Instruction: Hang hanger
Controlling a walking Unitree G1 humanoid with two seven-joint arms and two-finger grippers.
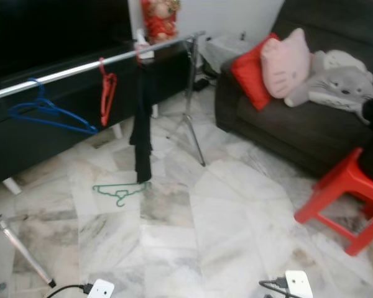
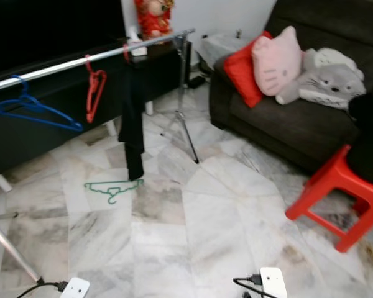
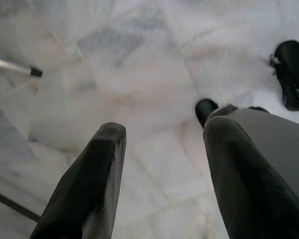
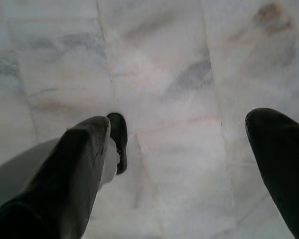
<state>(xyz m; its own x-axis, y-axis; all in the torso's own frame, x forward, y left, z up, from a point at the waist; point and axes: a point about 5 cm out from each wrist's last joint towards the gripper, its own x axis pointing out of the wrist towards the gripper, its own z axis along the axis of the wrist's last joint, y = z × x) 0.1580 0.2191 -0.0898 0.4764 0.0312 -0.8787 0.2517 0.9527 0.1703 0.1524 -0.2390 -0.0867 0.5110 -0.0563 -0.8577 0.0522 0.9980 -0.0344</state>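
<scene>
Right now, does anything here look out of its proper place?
Yes. A green hanger lies flat on the marble floor below the black garment, while the blue hanger and red hanger hang on the rail. Both grippers point down at bare floor, jaws open.

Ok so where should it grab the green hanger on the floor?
Probably the long straight bar of the green hanger, from straight above. It lies flat on the marble floor, hook toward the robot, so fingers can straddle the thin wire, clear of the black garment.

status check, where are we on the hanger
Left gripper and right gripper open, empty, hanging over the floor. Green hanger lying on the tiles under the rail. Black garment dangles just above it.
</scene>
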